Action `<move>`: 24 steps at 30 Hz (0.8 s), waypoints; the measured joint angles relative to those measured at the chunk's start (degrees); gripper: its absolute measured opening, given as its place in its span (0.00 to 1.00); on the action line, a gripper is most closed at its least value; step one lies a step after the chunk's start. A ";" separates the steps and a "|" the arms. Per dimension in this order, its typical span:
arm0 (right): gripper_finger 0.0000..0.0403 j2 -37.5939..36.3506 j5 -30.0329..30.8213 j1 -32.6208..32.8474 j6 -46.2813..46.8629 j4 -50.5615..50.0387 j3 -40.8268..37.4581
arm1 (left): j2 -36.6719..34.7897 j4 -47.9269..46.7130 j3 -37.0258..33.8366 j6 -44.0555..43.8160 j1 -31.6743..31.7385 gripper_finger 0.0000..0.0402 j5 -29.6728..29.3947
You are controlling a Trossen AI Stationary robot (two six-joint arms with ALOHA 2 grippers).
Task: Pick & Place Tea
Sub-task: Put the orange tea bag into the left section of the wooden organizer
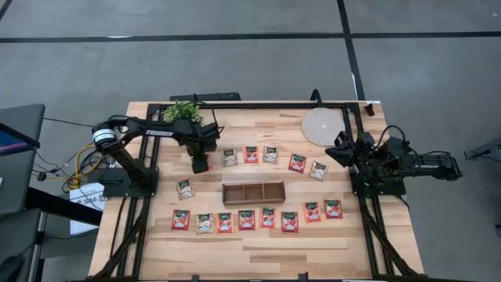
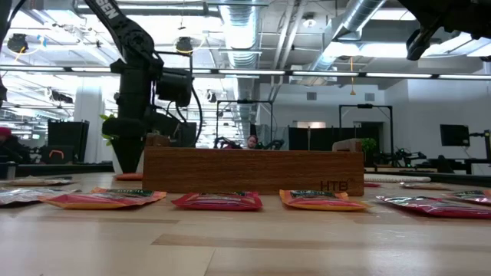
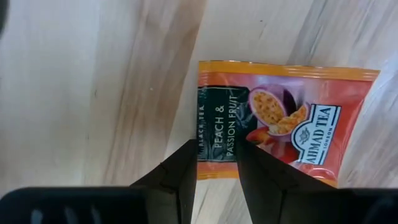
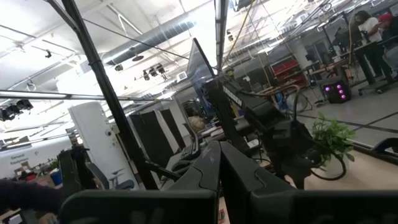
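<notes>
Several small square tea sachets, mostly red and a few pale, lie flat on the wooden table in a far row [image 1: 250, 154] and a near row [image 1: 246, 219]. My left gripper [image 1: 200, 163] is open and points down over one red sachet [image 3: 280, 118] at the left end of the far row. Its fingers stand on either side of the sachet's dark green band [image 3: 217, 124]. In the low view it hangs close above the table [image 2: 130, 157]. My right gripper [image 4: 219, 163] is shut on nothing and raised at the table's right side [image 1: 342, 149]. My left gripper comes at the red sachet from above, pointing down, with one finger [image 3: 180, 171] at the sachet's edge and the other [image 3: 258, 171] over its face. The sachet lies flat on the table. I cannot tell whether the fingertips touch it.
A long brown wooden three-compartment tray [image 1: 253, 193] sits mid-table between the two rows. One pale sachet [image 1: 185, 188] lies alone left of the tray. A round cork mat [image 1: 321, 125] and a small green plant [image 1: 182, 111] stand near the far edge.
</notes>
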 joint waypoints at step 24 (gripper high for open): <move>0.00 -0.02 -0.02 0.00 0.01 0.00 0.00 | 0.23 2.65 -0.26 -1.86 0.17 0.04 1.13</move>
